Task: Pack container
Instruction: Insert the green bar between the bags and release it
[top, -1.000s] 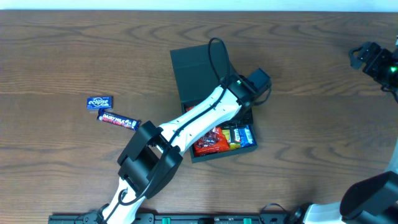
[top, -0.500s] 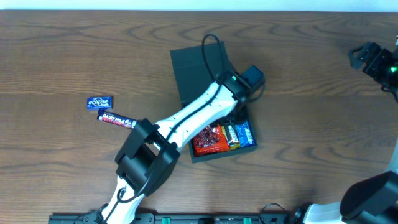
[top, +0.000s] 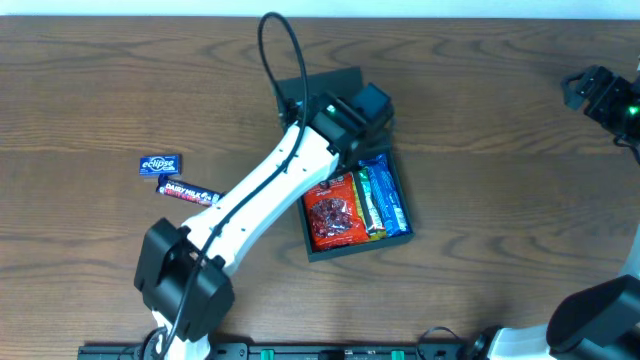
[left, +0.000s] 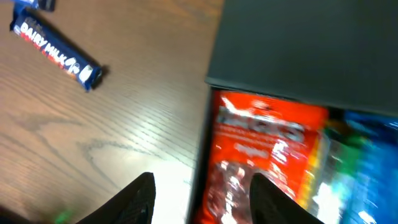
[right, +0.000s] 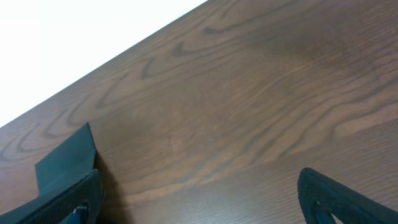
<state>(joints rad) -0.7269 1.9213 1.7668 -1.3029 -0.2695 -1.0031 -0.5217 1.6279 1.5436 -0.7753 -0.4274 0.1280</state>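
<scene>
Left arm pulled back from over the container (top: 358, 246) within the last second. It had covered the tray; it now sat over the hinge end, next to the lid (top: 335, 82).

Left claw (left: 205, 202): fingers apart, nothing between them. Right claw (right: 199, 186): also apart and empty, parked at the far right edge of the tabletop (top: 500, 150), well clear of the work.

Container lay near mid-tabletop, lid open. With the arm out of the way, the tray showed a red packet (top: 333, 215), a green-and-yellow bar (top: 371, 200) and a blue packet (top: 393, 200) lying side by side.

Not yet packed: the Eclipse packet (top: 158, 163) and the Dairy Milk bar (top: 188, 192), both left of the container, close together.

Judgement: a drop-off had probably just finished and the arm was free for another pick. Task was partly done: two items remained out and the lid was not closed.
</scene>
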